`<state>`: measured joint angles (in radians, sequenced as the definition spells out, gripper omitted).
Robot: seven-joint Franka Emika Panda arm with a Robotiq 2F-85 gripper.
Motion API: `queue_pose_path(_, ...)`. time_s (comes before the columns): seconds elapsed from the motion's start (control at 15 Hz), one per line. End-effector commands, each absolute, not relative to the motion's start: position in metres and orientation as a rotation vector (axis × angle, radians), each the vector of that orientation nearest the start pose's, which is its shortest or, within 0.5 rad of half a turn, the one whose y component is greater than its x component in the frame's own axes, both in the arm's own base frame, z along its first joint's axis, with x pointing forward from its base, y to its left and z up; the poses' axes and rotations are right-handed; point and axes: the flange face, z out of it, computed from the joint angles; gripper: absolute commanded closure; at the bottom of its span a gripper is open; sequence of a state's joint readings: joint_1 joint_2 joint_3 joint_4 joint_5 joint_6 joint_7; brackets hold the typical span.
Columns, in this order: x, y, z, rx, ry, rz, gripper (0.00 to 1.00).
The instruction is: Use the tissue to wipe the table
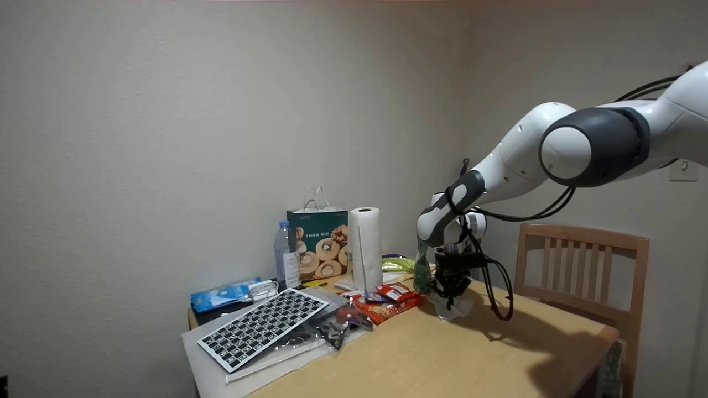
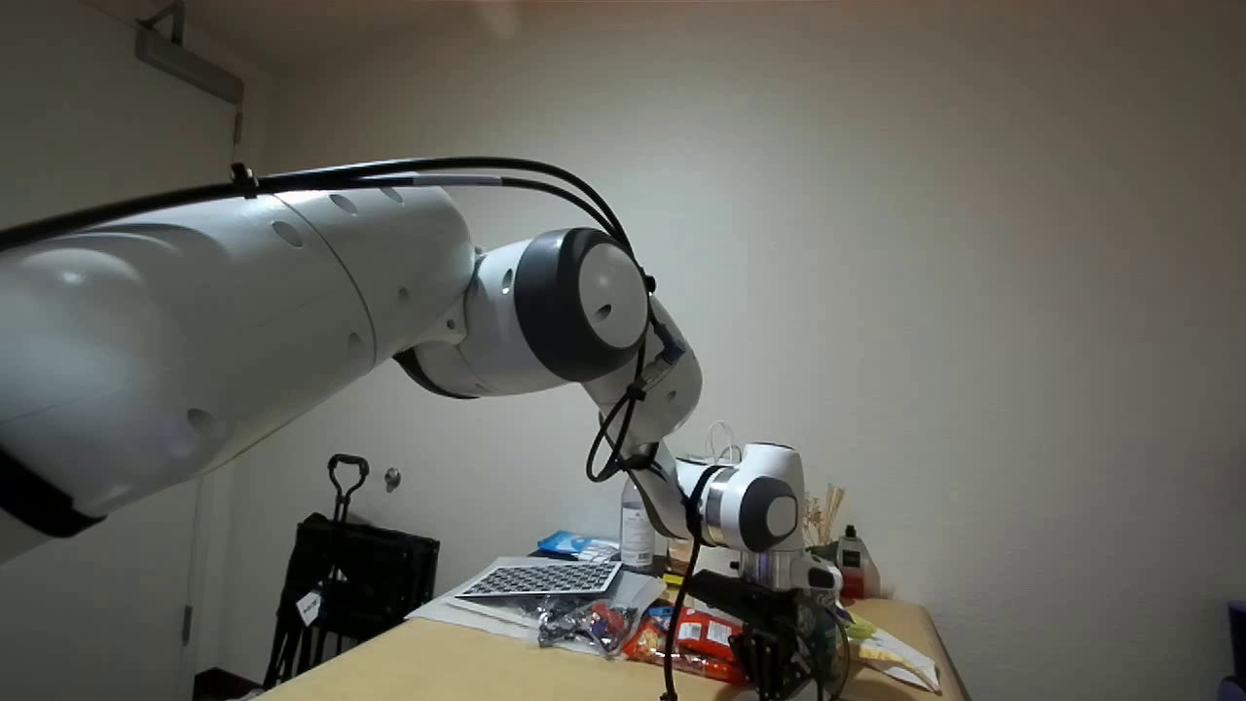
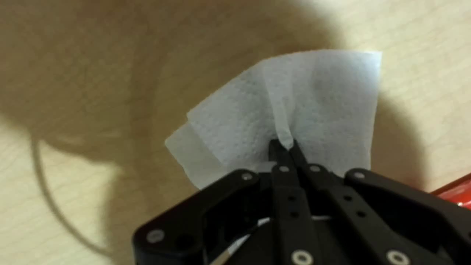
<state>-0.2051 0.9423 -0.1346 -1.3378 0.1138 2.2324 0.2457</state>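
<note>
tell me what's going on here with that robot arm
A robot arm has its gripper shut on a fold of white tissue, low over the table, apparently for wiping it. The rest of the tissue spreads out around the grip; whether it touches the table is hard to tell. Red packets lie close by.

In the wrist view, cannot see the whole tissue (image 3: 335, 99) behind the gripper (image 3: 286, 146), nor the packet (image 3: 456, 192) past the right edge. In an exterior view, lose chair (image 1: 586, 236) and table (image 1: 431, 359) at the bottom edge; cannot read the bottle label (image 1: 291, 271).
</note>
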Motion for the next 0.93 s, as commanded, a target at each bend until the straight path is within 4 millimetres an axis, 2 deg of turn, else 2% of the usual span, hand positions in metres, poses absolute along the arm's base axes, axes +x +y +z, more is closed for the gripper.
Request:
queue_pose_path(0.0,0.697,-0.186,0.139,-3.04,0.8,0.191,1.0)
queue_pose_path(0.27,0.705,-0.141,0.141,-3.095,0.636,0.259,1.0)
queue_pose_path(0.33,0.71,-0.163,0.157,-3.072,0.751,0.189,1.0)
queue_pose_path(0.47,0.713,-0.152,0.158,-3.082,0.728,0.188,0.98)
queue_pose_path(0.67,0.711,-0.159,0.158,-3.079,0.744,0.188,1.0)
queue_pose_path(0.87,0.714,-0.114,0.145,-3.091,0.614,0.254,1.0)
